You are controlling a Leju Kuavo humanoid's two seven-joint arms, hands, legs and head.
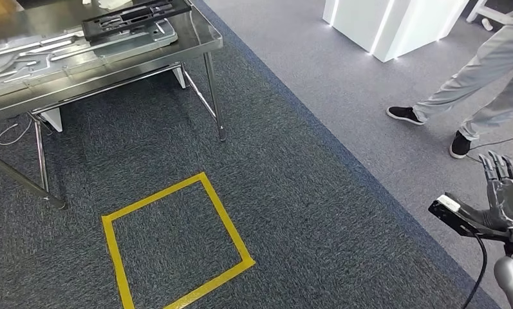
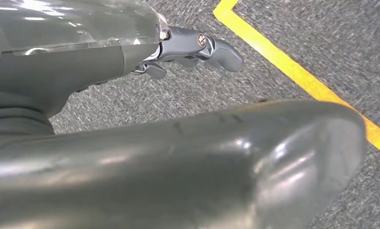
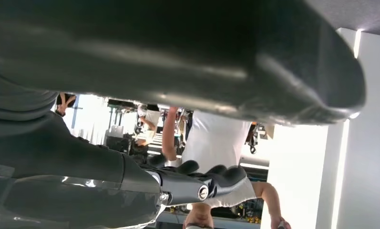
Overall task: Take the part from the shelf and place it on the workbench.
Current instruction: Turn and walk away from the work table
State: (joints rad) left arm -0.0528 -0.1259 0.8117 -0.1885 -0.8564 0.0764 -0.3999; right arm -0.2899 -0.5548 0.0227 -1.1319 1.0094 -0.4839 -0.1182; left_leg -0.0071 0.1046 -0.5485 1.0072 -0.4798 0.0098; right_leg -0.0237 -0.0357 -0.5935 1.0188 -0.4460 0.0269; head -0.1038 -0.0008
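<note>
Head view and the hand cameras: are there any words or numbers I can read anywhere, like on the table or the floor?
None can be read.
The yellow tape square on the carpet is a plain mark with no writing.
The metal parts on the steel table show no readable labels.
The right hand bears orange lettering too small to read.

- Dark grey carpet (image 1: 292, 193) meets a paler grey strip (image 1: 344, 84) on a diagonal.
- A square of yellow tape (image 1: 176, 241) marks the dark carpet.
- A steel table (image 1: 205, 45) stands at upper left.
- A white lit plinth (image 1: 395, 22) stands at upper right.
</note>
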